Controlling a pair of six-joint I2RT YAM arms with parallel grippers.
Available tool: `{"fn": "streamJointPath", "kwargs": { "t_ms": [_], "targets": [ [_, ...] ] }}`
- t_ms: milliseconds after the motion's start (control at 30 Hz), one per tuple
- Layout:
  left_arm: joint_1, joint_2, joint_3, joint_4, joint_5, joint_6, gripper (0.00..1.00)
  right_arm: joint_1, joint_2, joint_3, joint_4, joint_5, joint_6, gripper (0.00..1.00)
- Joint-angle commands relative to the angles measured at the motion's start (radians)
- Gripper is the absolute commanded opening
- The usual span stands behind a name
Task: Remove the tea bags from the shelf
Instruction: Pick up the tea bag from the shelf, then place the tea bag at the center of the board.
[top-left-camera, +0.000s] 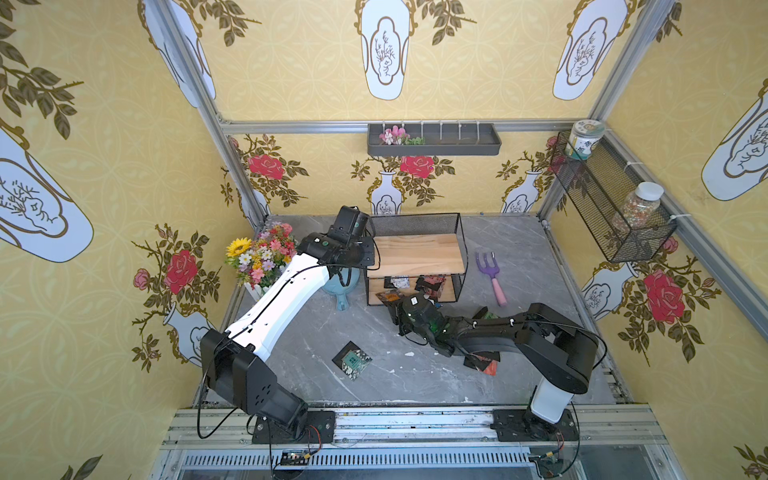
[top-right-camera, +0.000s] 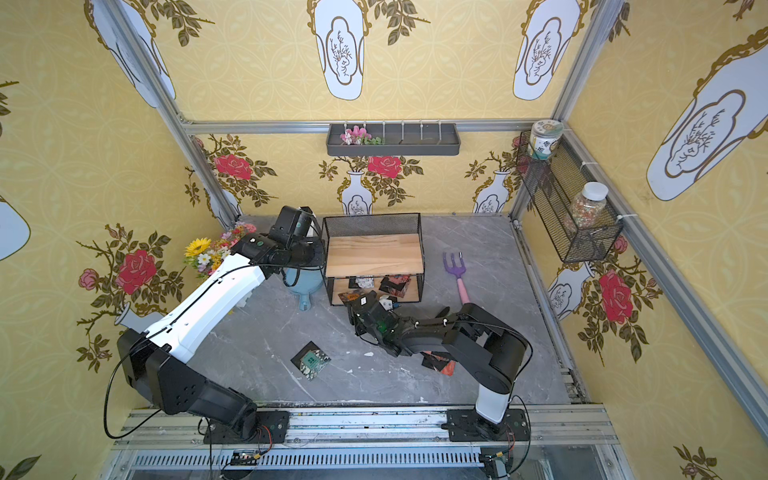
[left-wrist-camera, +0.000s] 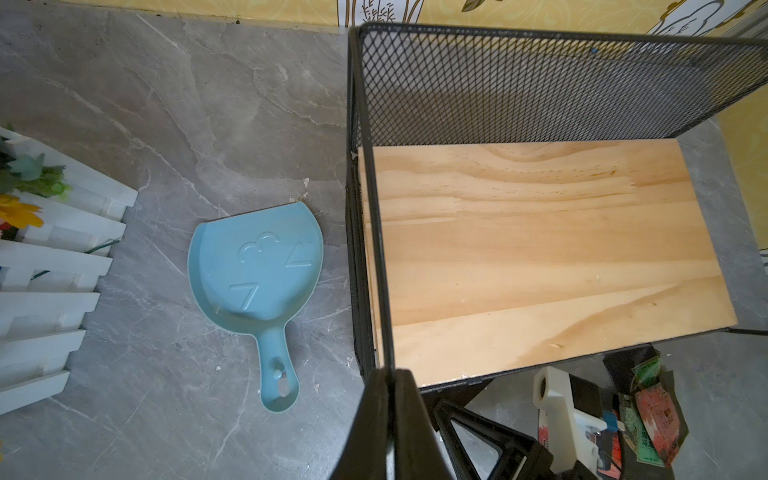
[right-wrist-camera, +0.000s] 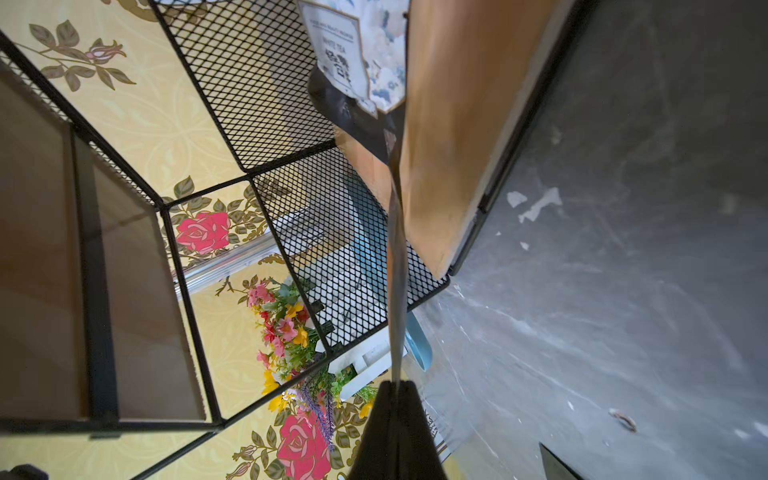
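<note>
One tea bag (right-wrist-camera: 395, 257) edge-on in right tool (right-wrist-camera: 395, 384).

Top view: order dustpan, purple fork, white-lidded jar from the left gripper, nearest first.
1. Dustpan, just beside the left gripper.
2. Purple fork, beyond the shelf.
3. White-lidded jar, in the wall basket.

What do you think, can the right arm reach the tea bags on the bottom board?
Probably yes: the shelf is open in front and the right arm is close. But its jaws are shut on one tea bag, which must go first.
</note>
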Motion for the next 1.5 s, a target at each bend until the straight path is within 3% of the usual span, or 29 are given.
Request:
{"fn": "streamJointPath", "kwargs": {
  "t_ms": [0,200,467,567,767,933,1133,1467],
  "targets": [
    [-0.001,0.012,0.001,-0.014,0.021,0.021,0.0,-0.001,-0.033,-0.016,0.004,-0.041,-0.002,0.0],
    [-0.001,0.013,0.004,-0.018,0.019,0.021,0.0,-0.023,-0.118,-0.065,-0.014,-0.123,-0.045,0.0],
    [-0.002,0.016,0.003,-0.016,0.02,0.019,0.0,-0.116,-0.122,-0.027,-0.071,-0.576,-0.291,0.0],
    [-0.001,0.016,0.003,-0.015,0.02,0.018,0.0,-0.11,-0.121,-0.039,-0.047,-0.674,-0.37,0.0],
    [-0.001,0.016,0.006,-0.014,0.025,0.013,0.0,-0.101,-0.054,-0.04,0.085,-0.841,-0.464,0.0],
    [-0.001,0.015,0.002,-0.014,0.025,0.013,0.0,-0.038,0.099,0.085,0.108,-0.989,-0.515,0.0],
    [-0.001,0.017,0.0,-0.015,0.025,0.01,0.0,0.018,0.221,0.164,0.062,-1.012,-0.549,0.0],
    [-0.002,0.021,0.004,-0.013,0.029,0.011,0.0,0.013,0.241,0.16,-0.13,-0.945,-0.646,0.0]
  ]
}}
